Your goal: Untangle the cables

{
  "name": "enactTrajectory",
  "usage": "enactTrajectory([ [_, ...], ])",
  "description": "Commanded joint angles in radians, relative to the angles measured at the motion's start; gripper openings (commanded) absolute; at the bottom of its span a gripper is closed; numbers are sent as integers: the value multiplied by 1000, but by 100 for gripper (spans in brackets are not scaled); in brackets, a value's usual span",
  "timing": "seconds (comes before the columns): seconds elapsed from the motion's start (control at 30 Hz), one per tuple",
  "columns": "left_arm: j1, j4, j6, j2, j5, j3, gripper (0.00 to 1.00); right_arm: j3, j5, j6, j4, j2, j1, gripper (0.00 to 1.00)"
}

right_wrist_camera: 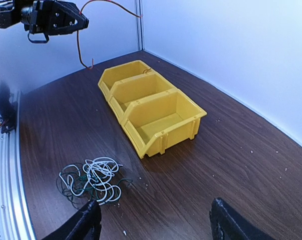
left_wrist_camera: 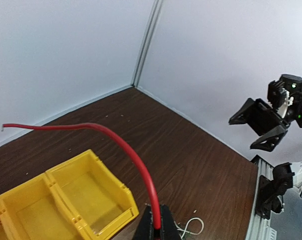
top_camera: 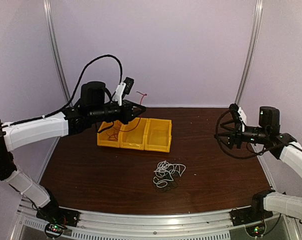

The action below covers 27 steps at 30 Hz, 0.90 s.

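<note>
- Dark wood table (top_camera: pixel 221 170), pale walls on three sides.
- Left claw (left_wrist_camera: pixel 155 229): pressed together on the red cable (left_wrist_camera: pixel 121 143) and held high over the middle of the bin (top_camera: pixel 158 135).
- Red cable: one end arcs up and away from the claw and the other hangs down toward the leftmost compartment. Whether that tip is inside cannot be told. It is clear of the tangle (top_camera: pixel 167 174).
- Right claw (right_wrist_camera: pixel 156 225): spread, holding nothing, raised at the right side of the table and well apart from everything.
- Bin: yellow, three compartments in a row. A thin reddish strand shows in the leftmost one, too fine to identify.
- Tangle: the white cable (right_wrist_camera: pixel 98 170) and the dark cable (right_wrist_camera: pixel 70 189) are looped through each other on the table, in front of the bin and apart from it.
- Step, as judged: the red cable is separated and is being delivered to the bin.
- Next move, as judged: lower over a compartment so the springy cable settles inside, then release. After that, one claw pins the tangle while the other draws the white cable out.
</note>
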Motion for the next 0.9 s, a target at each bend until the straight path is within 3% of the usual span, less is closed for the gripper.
enactTrajectory([
  [0.0,83,-66,61,-83,-26,-45,0,-76,80,-51,33,-46,-43,76],
  [0.37,315,92,123,89,214,-34,0,-97,92,-97,29,-68,-76,76],
  [0.5,384,284,48,197,363,-24,0,-104,103,-121,25,-74,-80,75],
  [0.7,395,390,-24,346,442,73,0,-109,107,-136,17,-73,-83,75],
  [0.87,443,522,-80,409,578,7,0,-111,106,-147,12,-76,-88,76],
])
